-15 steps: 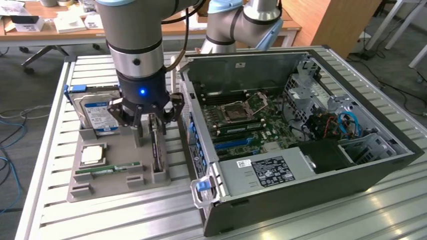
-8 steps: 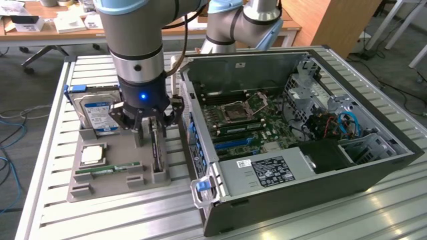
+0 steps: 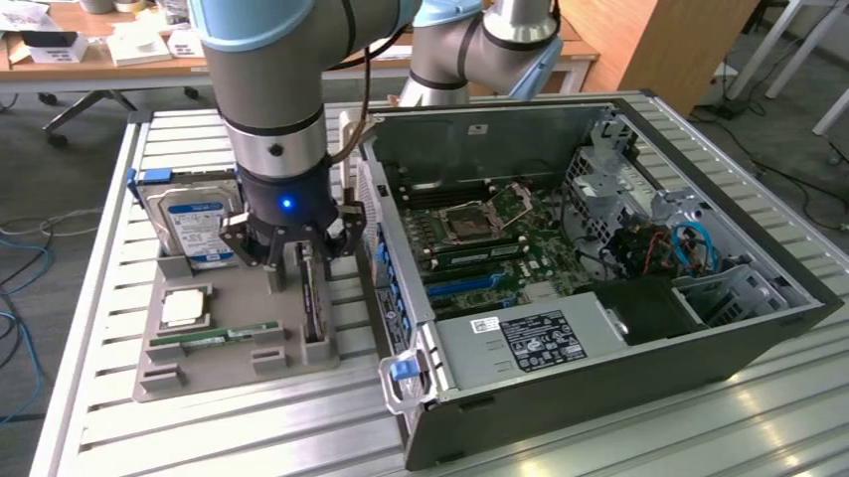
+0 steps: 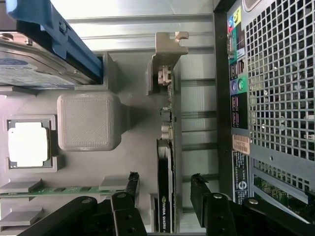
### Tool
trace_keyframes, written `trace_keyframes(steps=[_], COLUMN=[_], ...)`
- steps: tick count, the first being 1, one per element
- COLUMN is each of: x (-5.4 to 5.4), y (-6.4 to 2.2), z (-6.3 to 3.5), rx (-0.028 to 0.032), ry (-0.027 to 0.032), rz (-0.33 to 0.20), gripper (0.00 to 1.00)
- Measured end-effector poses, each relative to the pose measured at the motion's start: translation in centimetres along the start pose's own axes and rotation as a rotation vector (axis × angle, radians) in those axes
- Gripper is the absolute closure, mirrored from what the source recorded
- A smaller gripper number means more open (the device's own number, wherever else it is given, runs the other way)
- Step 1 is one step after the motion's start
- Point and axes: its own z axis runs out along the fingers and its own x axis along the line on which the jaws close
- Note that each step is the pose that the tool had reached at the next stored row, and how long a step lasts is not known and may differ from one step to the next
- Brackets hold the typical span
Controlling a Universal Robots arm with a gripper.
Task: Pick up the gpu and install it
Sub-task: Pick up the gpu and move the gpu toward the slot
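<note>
Gripper [image 3: 302,273] positioned over the gray tray [image 3: 226,370], jaws spread wide, one finger [image 4: 132,183] on each side of the gpu [image 4: 165,206] and clear of it. The gpu stands on edge in a slot along the tray edge nearest the computer case [image 3: 637,397].

GPU [image 3: 309,308] [image 4: 165,196] — thin black card with a pale metal bracket at one end and a green logo on its upper edge. It stands on edge in a slot of the grey tray [image 3: 213,373].
</note>
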Motion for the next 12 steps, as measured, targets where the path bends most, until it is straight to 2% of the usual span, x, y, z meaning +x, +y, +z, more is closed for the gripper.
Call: trace_keyframes(steps=[7,12], x=[0.02,0.03], y=[-0.04,-0.04], z=[0.84,0.98], rx=[0.0000,0.0002], ry=[0.0000,0.0002], rz=[0.000,0.000], gripper=[0.45,0.45])
